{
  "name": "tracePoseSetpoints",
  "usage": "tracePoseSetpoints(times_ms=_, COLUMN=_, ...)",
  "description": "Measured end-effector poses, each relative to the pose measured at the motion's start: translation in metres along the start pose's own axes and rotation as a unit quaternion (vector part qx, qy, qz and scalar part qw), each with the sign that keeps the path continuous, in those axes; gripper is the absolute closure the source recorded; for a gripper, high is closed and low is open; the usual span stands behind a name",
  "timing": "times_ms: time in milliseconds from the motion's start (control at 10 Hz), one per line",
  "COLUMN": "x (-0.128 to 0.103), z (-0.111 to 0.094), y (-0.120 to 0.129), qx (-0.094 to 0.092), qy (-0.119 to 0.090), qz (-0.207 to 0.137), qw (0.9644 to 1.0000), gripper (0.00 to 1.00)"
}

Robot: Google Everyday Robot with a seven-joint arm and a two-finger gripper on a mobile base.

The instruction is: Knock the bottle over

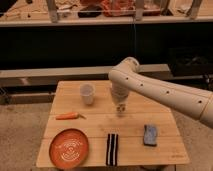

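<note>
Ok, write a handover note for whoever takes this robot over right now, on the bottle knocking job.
Gripper: well above the middle of the table, pointing down, right at the bottle.
Bottle: mostly covered by the gripper, right of the cup; contact unclear.
Done: the approach; no bottle lies flat on the table.
Left: push it sideways until it falls, probably away from the cup.
</note>
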Motion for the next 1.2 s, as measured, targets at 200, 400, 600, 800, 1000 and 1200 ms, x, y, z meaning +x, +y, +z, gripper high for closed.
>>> tracePoseSetpoints(times_ms=200, x=-0.001, z=0.001, y=0.0, qx=0.0, qy=-0.001, qz=-0.005, qw=1.0, gripper=0.99)
tracePoseSetpoints(times_ms=400, x=-0.007, z=0.002, y=-0.003, qx=0.0, qy=-0.002, qz=-0.012, qw=0.9999, gripper=0.99)
tracePoseSetpoints(times_ms=600, x=-0.007, z=0.002, y=-0.003, qx=-0.001, qy=-0.002, qz=-0.016, qw=0.9999, gripper=0.96)
tracePoseSetpoints(times_ms=800, x=-0.009, z=0.003, y=-0.004, qx=-0.001, qy=-0.004, qz=-0.021, qw=0.9998, gripper=0.92)
tracePoseSetpoints(times_ms=1000, x=-0.013, z=0.003, y=-0.005, qx=-0.001, qy=-0.006, qz=-0.027, qw=0.9996, gripper=0.92)
tracePoseSetpoints(times_ms=1200, x=-0.015, z=0.004, y=-0.005, qx=-0.001, qy=-0.007, qz=-0.031, qw=0.9995, gripper=0.92)
